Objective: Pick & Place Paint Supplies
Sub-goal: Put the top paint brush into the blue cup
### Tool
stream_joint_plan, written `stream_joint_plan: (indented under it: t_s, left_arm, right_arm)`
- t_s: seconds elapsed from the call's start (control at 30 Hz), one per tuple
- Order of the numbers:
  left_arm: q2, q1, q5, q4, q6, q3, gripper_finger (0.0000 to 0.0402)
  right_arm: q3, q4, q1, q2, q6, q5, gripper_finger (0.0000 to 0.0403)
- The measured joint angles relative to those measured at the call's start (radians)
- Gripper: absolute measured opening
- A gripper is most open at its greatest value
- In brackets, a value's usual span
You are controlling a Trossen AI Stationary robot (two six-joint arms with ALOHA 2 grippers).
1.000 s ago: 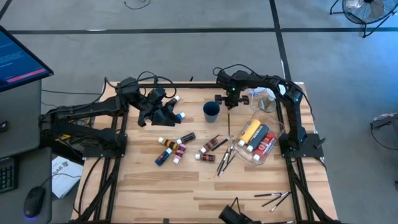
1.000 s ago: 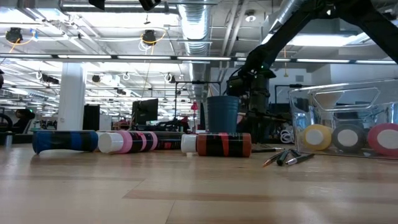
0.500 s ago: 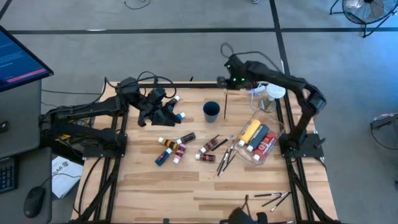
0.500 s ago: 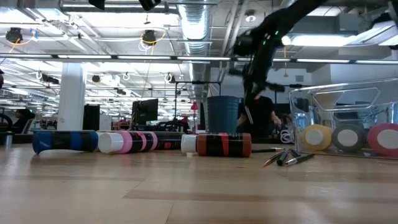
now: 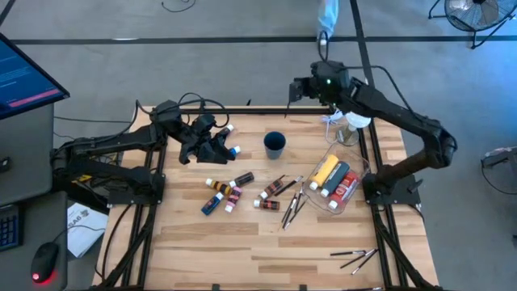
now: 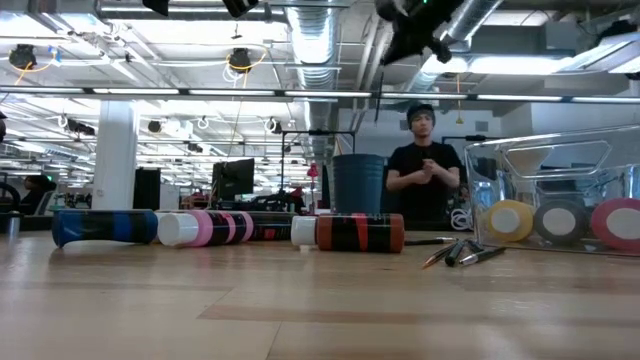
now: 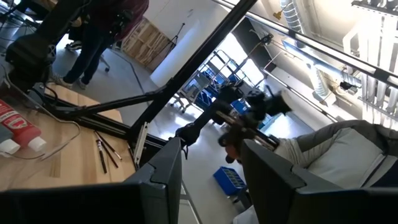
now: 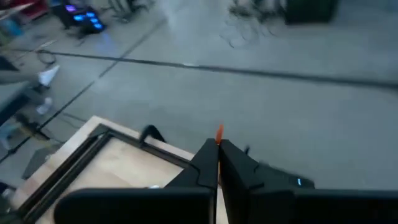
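Right pincer: We see the right pincer [image 5: 297,89] high above the worktop's far edge, its fingers pressed together on a thin dark-handled brush [image 8: 219,132]; the brush's orange tip shows past them and its handle hangs below.

Left pincer: The left pincer [image 5: 212,145] waits low over the far left of the pale wooden worktop [image 5: 242,242], fingers spread, nothing between them.

Handling: We judge the brush light, stiff and slender, apt to swivel or slip in a pinch. Mid-handle looks like the best hold, and the bristles are best left untouched. The small paint tubes should be light and rounded, so likely to roll. Across the body, clear of the cap, is the place to take them.

Where the supplies lie: Loose tubes [image 5: 234,192] are scattered across the worktop's middle. A bundle of brushes [image 5: 291,206] lies just right of them.

Count, tubes: About six in the middle, and two white-capped tubes [image 5: 234,150] beside the left pincer.

Count, bottles: Three in the clear plastic container [image 5: 349,200] at right, namely a yellow bottle [image 5: 325,170], a dark one and a red one.

Count, brushes: One held, three near right [image 5: 355,257], and a middle bundle too tangled to count.

Others: One dark blue cup [image 5: 275,144], one clear jar with white lid [image 5: 352,125].
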Motion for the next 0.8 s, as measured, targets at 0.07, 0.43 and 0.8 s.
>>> stream_joint_plan:
  t_s: [0.07,0.43,0.8]
  left_arm:
    - [0.0,0.0,0.0,0.0,-0.002,0.0,0.0126]
    - [0.0,0.0,0.0,0.0,-0.03,0.0,0.0126]
    - [0.0,-0.006,0.0,0.0,-0.055,0.0,0.0126]
  right_arm:
    - [0.0,0.008,0.055,-0.002,-0.055,0.025,0.0]
    - [0.0,-0.013,0.278,0.157,-0.104,0.202,0.0]
    - [-0.002,0.008,0.279,0.28,-0.047,0.239,0.0]
